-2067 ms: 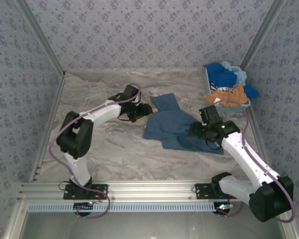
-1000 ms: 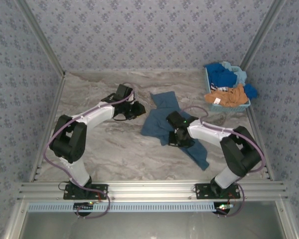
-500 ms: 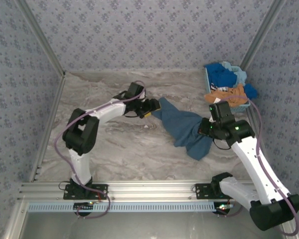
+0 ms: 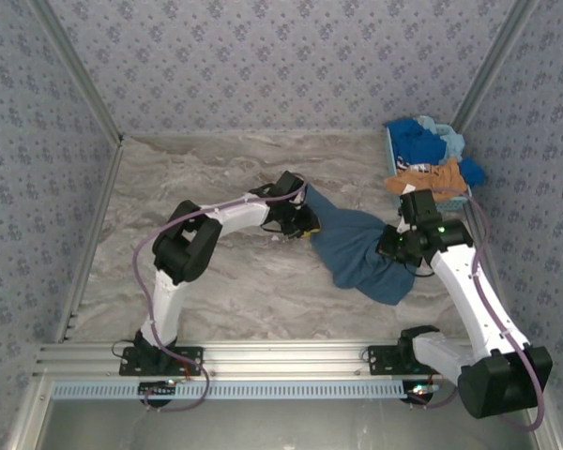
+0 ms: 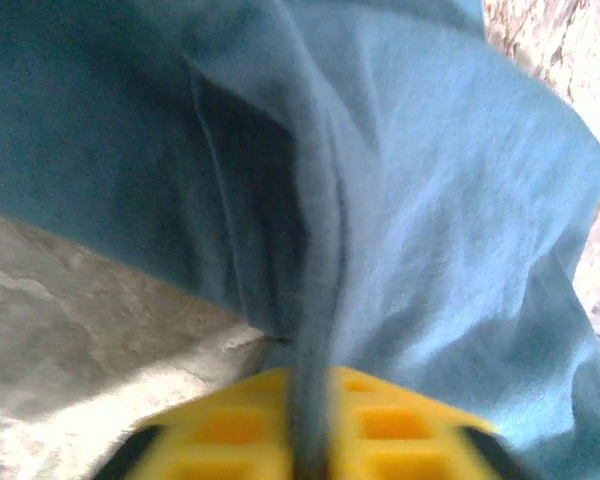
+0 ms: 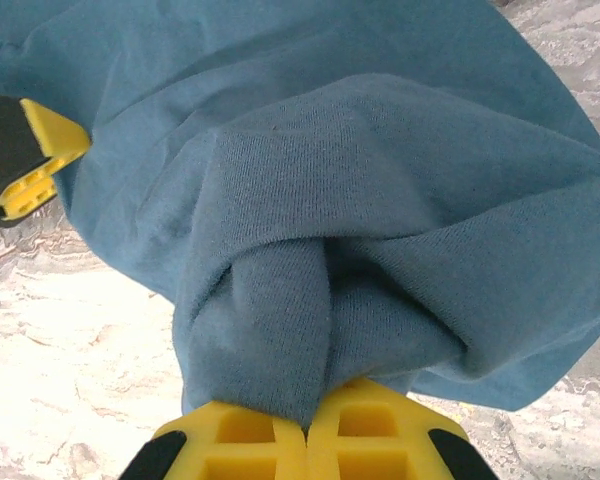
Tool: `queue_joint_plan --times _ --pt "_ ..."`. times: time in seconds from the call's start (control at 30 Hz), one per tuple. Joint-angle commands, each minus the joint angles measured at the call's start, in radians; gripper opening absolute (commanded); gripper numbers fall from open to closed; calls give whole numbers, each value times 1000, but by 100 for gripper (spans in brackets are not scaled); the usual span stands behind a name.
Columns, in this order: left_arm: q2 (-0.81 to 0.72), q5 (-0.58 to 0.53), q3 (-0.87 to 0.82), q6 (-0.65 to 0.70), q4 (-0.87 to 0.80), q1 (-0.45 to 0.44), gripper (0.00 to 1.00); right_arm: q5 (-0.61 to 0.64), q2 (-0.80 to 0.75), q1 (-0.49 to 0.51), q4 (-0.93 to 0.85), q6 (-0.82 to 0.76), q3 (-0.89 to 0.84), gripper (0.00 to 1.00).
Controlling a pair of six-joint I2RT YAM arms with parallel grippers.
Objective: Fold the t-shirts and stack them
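Marbled grey table (image 4: 216,281) runs back to patterned walls (image 4: 263,66), and the slate-blue t-shirt (image 4: 357,246) hangs bunched between the two arms, right of the table's middle. The left gripper (image 4: 305,220) holds the shirt's far-left end. In the blurred left wrist view its jaws look pinched on a thin ridge of cloth, with the rest draping away over the marble. The right gripper (image 4: 394,248) holds the near-right end, and its yellow fingers (image 6: 250,440) meet tightly on a thick gathered fold. A loose corner of the shirt droops toward the near edge. In the far right corner, well apart, a light-blue basket (image 4: 391,150) holds a bright blue shirt (image 4: 418,139), a light blue shirt (image 4: 448,139) and an orange-brown shirt (image 4: 432,178).
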Motion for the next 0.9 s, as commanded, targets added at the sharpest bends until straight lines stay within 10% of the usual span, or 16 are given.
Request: queue_joint_plan --times 0.0,0.53,0.87 --pt "-112 -125 15 7 -37 42 0 -17 26 -20 19 -30 68 0" --pt "-459 -169 359 151 -263 355 0 -275 300 -74 355 59 663 0" --pt "-516 -201 499 257 -438 389 0 -339 305 -70 469 107 584 2"
